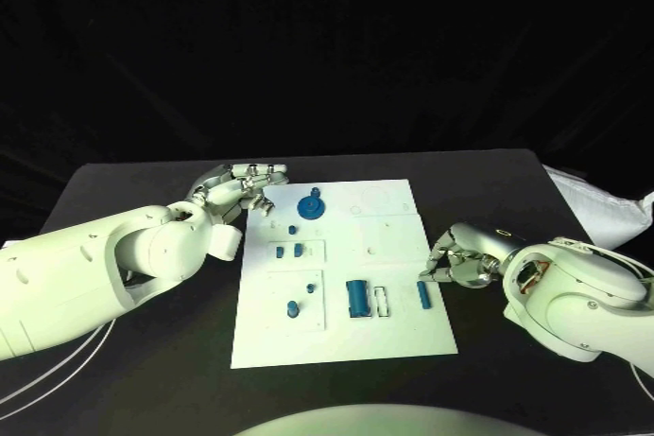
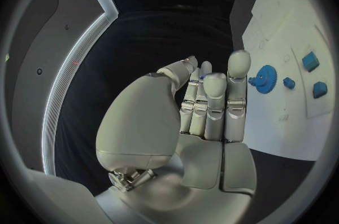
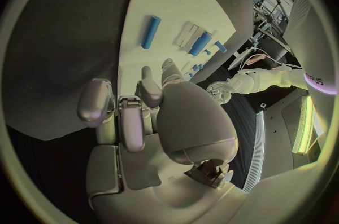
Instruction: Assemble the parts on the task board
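The white task board (image 1: 388,337) lies mid-table. On it are a blue gear (image 1: 312,207), small blue pieces (image 1: 280,251), a blue cylinder (image 1: 357,297) and a short blue rod (image 1: 424,295). My left hand (image 1: 252,188) hovers at the board's far left corner, just left of the gear (image 2: 265,78). Its fingers (image 2: 212,100) are partly bent. A bit of blue shows between two fingertips, but the hand seems empty. My right hand (image 1: 456,261) hangs at the board's right edge, fingers curled in with nothing in them, just beyond the rod (image 3: 150,31).
The black table (image 1: 136,200) has bare room left and right of the board. A white bag (image 1: 600,209) lies at the table's far right edge. Thin cables (image 1: 55,370) run along the near left.
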